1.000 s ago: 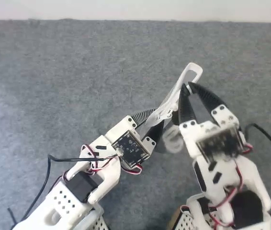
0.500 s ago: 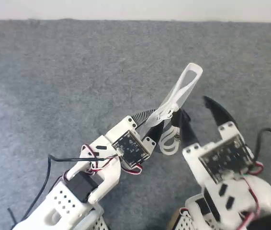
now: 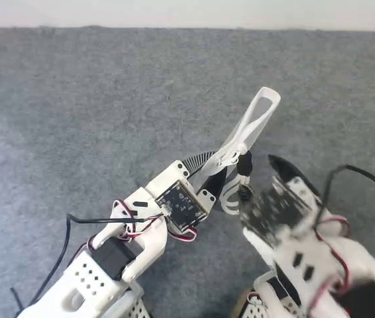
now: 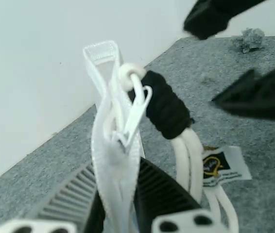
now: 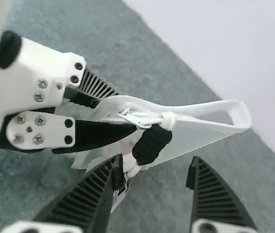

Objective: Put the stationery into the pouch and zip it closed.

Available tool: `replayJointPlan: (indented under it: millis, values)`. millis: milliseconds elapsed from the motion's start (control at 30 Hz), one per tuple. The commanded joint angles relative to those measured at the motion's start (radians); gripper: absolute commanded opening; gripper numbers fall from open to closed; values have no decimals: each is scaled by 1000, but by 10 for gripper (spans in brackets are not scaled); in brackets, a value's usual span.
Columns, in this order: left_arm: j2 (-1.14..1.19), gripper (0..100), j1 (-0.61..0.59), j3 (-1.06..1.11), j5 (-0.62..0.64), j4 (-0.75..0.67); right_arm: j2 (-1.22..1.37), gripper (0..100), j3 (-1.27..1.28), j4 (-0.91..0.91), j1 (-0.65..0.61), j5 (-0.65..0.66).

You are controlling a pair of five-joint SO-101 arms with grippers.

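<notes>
A translucent white pouch (image 3: 246, 132) (image 4: 109, 127) (image 5: 198, 127) stood raised above the grey surface (image 3: 75, 99), pinched at its lower end by the left end effector (image 3: 211, 171) (image 4: 115, 206) (image 5: 102, 110), whose ribbed black fingers (image 5: 96, 87) were clenched on the fabric. The pouch slanted up and away from that arm, its looped far end uppermost. A zipper pull (image 4: 138, 104) (image 5: 133, 116) lay along its upper edge.

Just beside the pull hung a white cord bundle (image 3: 232, 196) (image 4: 188, 160) (image 5: 149, 140), gathered under a black wrap, with a printed tag (image 4: 223, 165) dangling below it; whether the bundle was tied to the pouch could not be told.

The right end effector (image 3: 260, 165) (image 4: 234, 53) (image 5: 149, 194) was beside the pouch, released and partly open, with one black finger (image 5: 86, 199) close against the cord bundle and the other well apart from it. A pale wall (image 3: 174, 13) bordered the surface at the far side.
</notes>
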Motion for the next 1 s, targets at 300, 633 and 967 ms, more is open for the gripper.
replayJointPlan:
  millis: [300, 633, 967]
  values:
    - [34, 9, -6, 67, -6, 9, 159, 206, -37, -143, -4, -114]
    - [31, 9, -6, 67, -6, 12, 282, 206, -31, -160, 91, -135]
    - [29, 9, -6, 67, -6, 12, 266, 184, 32, -186, 96, -133]
